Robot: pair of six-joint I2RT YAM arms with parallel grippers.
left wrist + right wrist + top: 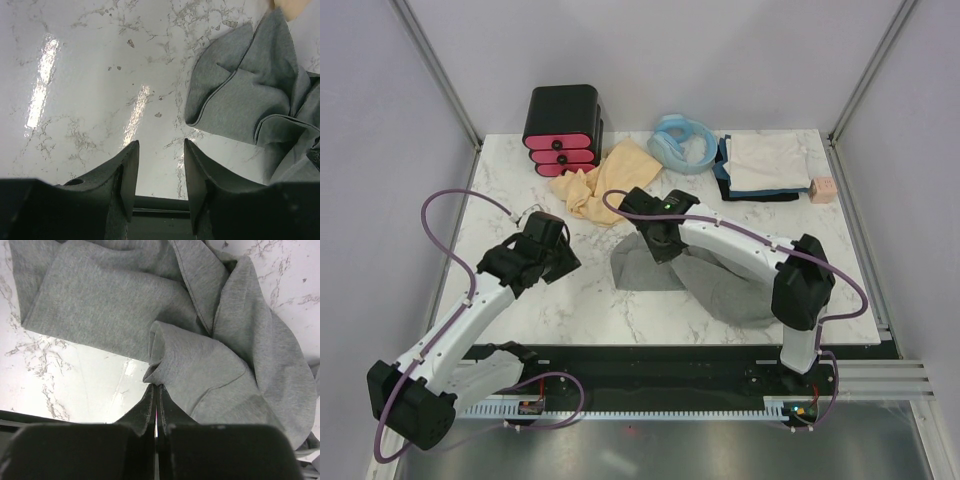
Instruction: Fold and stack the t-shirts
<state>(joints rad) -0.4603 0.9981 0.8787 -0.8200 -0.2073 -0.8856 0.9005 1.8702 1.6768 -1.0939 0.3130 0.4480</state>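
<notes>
Grey shirt (720, 285) is front and centre, crumpled on the tabletop (570, 300) towards the right, one flat flap spread leftward and the rest bunched under the right arm. Right end effector (156, 387) is on it: fingers pressed tight together, and a rolled fold of the grey cloth meets their very tips, so it reads as pinched on that fold, with the cloth rising to it in the top view. Left end effector (160, 145) is over bare marble, jaws parted with nothing between them; the shirt's hemmed edge lies off to its right, near but not touching. Moving back, a tan shirt (605, 185) sits in a loose heap just behind the grey one. Far right corner has a folded white shirt (768, 160) lying on top of dark shirts (722, 175), whose edges peek out on the left and front. A small pink cube (822, 190) is just beside that stack. A blue hose (682, 143) is coiled between the stack and the tan heap. Back left is the black box (563, 130), three pink drawers all pushed shut, contents hidden.
</notes>
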